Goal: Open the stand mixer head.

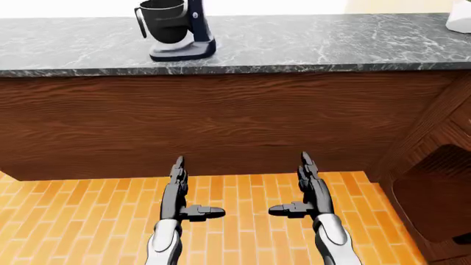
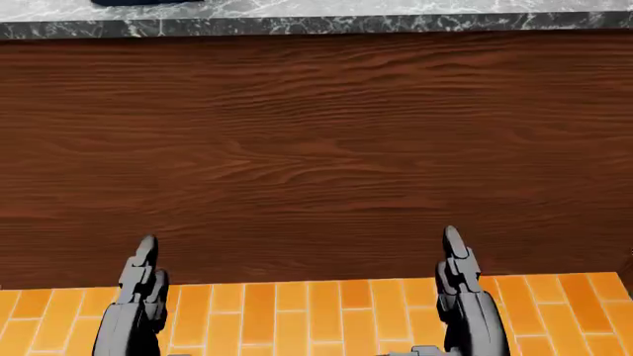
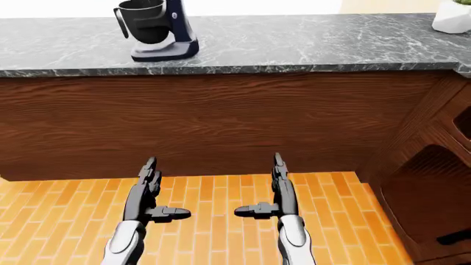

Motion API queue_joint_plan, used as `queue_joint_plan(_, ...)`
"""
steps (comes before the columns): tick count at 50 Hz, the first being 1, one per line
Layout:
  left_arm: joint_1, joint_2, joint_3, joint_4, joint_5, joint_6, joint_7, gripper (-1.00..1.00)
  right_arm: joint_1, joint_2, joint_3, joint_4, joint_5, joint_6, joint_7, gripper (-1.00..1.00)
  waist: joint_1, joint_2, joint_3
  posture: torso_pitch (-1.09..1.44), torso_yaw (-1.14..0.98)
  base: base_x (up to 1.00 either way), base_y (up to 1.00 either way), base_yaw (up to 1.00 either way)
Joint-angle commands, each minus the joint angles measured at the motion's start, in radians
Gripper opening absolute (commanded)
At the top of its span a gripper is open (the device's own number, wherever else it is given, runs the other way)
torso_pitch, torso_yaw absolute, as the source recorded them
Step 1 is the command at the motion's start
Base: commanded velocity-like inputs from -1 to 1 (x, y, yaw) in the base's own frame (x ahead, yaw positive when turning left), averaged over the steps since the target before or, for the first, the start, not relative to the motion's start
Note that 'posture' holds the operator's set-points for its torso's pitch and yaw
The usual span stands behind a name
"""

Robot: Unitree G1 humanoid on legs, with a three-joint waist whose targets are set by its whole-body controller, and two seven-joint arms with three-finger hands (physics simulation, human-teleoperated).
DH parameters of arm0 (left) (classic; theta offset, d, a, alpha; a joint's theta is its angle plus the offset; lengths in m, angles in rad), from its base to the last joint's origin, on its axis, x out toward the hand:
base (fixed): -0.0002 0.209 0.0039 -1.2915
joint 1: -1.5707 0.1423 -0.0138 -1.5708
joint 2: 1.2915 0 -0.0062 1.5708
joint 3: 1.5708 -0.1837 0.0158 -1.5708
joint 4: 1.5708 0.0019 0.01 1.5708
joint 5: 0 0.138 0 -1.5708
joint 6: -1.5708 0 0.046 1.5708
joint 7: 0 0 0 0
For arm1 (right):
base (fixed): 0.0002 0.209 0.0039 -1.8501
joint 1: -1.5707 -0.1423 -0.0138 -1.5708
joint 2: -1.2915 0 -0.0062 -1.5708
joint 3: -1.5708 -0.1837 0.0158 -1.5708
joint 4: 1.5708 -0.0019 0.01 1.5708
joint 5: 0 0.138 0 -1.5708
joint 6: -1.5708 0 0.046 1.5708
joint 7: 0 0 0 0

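In the left-eye view, the stand mixer (image 1: 176,30) sits on the dark marbled surface (image 1: 309,44) near the top left, its dark bowl hanging on the left of its navy column and its pale base resting flat on the stone; the head itself is cut off by the top edge. A white object (image 1: 460,21) shows at the far right of the same surface. Below runs a wide wood panel (image 1: 221,121), and under it an orange brick-patterned floor (image 1: 73,221). The left hand (image 1: 179,193) and the right hand (image 1: 309,193) are low over the floor, well apart from the mixer, fingers stretched straight up and thumbs pointing inward toward each other, holding nothing. In the head view, the wood panel fills most of the picture, with only a strip of the surface along the top and a dark sliver of the mixer base at the top left; both hands rise from the bottom edge with straight, empty fingers. The right-eye view shows nearly the same layout, with a dark wood cabinet (image 3: 427,210) at the lower right.
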Motion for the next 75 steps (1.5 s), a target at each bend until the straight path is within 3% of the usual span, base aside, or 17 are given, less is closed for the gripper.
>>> queue_joint_plan(1, -0.019, 0.003, 0.0, -0.095, -0.005, -0.056, -0.004, 1.0, -0.019, 0.0, -0.001, -0.114, 0.02, -0.044, 0.009, 1.0, -0.002, -0.008, -0.001, 0.0, 0.0, 0.0, 0.0, 0.0)
queue_joint_plan(3, -0.017, 0.003, -0.001, -0.097, -0.002, -0.056, -0.004, 1.0, -0.015, 0.001, 0.0, -0.128, 0.028, -0.036, 0.012, 1.0, 0.008, -0.001, -0.062, 0.0, 0.0, 0.0, 0.0, 0.0)
queue_joint_plan(5, -0.016, 0.002, -0.001, -0.097, -0.002, -0.056, -0.005, 1.0, -0.017, 0.0, 0.0, -0.124, 0.028, -0.039, 0.013, 1.0, 0.006, -0.006, -0.016, 0.0, 0.0, 0.0, 0.0, 0.0)
queue_joint_plan(8, -0.021, 0.002, 0.002, -0.093, -0.004, -0.054, -0.003, 1.0, -0.012, 0.0, 0.005, -0.133, 0.03, -0.028, 0.021, 1.0, 0.007, -0.007, -0.075, 0.0, 0.0, 0.0, 0.0, 0.0)
queue_joint_plan(15, -0.023, 0.001, 0.008, -0.078, -0.014, -0.079, -0.001, 1.0, -0.014, 0.002, 0.004, -0.129, 0.037, -0.063, 0.027, 1.0, 0.008, -0.004, -0.08, 0.0, 0.0, 0.0, 0.0, 0.0)
queue_joint_plan(22, -0.025, -0.006, 0.011, -0.099, -0.027, -0.285, 0.009, 1.0, -0.039, -0.009, 0.02, -0.124, -0.015, -0.412, 0.057, 1.0, 0.005, -0.002, -0.088, 0.0, 0.0, 0.0, 0.0, 0.0)
queue_joint_plan(27, -0.021, -0.012, 0.014, -0.263, -0.112, -0.348, 0.005, 0.99, -0.059, 0.008, 0.004, -0.313, 0.162, -0.408, 0.074, 1.0, 0.004, -0.001, -0.096, 0.0, 0.0, 0.0, 0.0, 0.0)
queue_joint_plan(35, -0.106, 0.009, 0.06, -0.56, -0.209, -0.2, 0.082, 1.0, -0.165, -0.012, -0.015, -0.611, 0.273, -0.145, 0.006, 1.0, 0.003, -0.002, -0.093, 0.0, 0.0, 0.0, 0.0, 0.0)
queue_joint_plan(39, -0.183, 0.024, 0.098, -0.659, -0.279, -0.104, 0.162, 1.0, -0.318, -0.04, -0.092, -0.761, 0.488, 0.096, -0.188, 1.0, 0.006, -0.001, -0.091, 0.0, 0.0, 0.0, 0.0, 0.0)
queue_joint_plan(48, -0.352, 0.118, 0.169, -0.843, -0.443, 0.061, 0.329, 1.0, -0.438, -0.102, -0.096, -0.865, 0.561, 0.191, -0.282, 1.0, 0.005, 0.0, -0.07, 0.0, 0.0, 0.0, 0.0, 0.0)
queue_joint_plan(64, -0.359, 0.141, 0.18, -0.848, -0.473, 0.063, 0.348, 0.99, -0.437, -0.108, -0.09, -0.866, 0.515, 0.182, -0.264, 1.0, 0.003, 0.008, -0.071, 0.0, 0.0, 0.0, 0.03, 0.0)
queue_joint_plan(66, -0.359, 0.141, 0.178, -0.844, -0.47, 0.06, 0.348, 0.99, -0.431, -0.107, -0.085, -0.869, 0.507, 0.184, -0.255, 1.0, 0.004, -0.049, -0.055, 0.0, 0.0, 0.0, 1.0, 0.0)
queue_joint_plan(68, -0.356, 0.139, 0.177, -0.843, -0.469, 0.059, 0.346, 0.99, -0.432, -0.101, -0.089, -0.871, 0.515, 0.182, -0.253, 1.0, -0.004, -0.066, -0.045, 0.0, 0.0, 0.0, 0.44, 0.0)
queue_joint_plan(72, -0.354, 0.139, 0.178, -0.838, -0.467, 0.053, 0.343, 0.99, -0.434, -0.106, -0.088, -0.875, 0.512, 0.179, -0.253, 1.0, -0.025, 0.061, -0.046, 0.0, 0.0, 0.0, 0.0, 0.0)
queue_joint_plan(73, -0.354, 0.14, 0.181, -0.838, -0.469, 0.055, 0.345, 0.99, -0.433, -0.108, -0.085, -0.874, 0.503, 0.182, -0.25, 1.0, -0.027, 0.07, -0.051, 0.0, 0.0, 0.0, 1.0, 0.0)
queue_joint_plan(74, -0.355, 0.141, 0.182, -0.84, -0.47, 0.055, 0.345, 0.99, -0.429, -0.105, -0.082, -0.873, 0.498, 0.182, -0.244, 1.0, -0.012, -0.004, -0.019, 0.0, 0.0, 0.0, 1.0, 0.0)
queue_joint_plan(75, -0.353, 0.14, 0.181, -0.838, -0.47, 0.053, 0.344, 0.99, -0.43, -0.101, -0.085, -0.875, 0.505, 0.184, -0.245, 1.0, -0.011, -0.018, -0.007, 0.0, 0.0, 0.0, 1.0, 0.0)
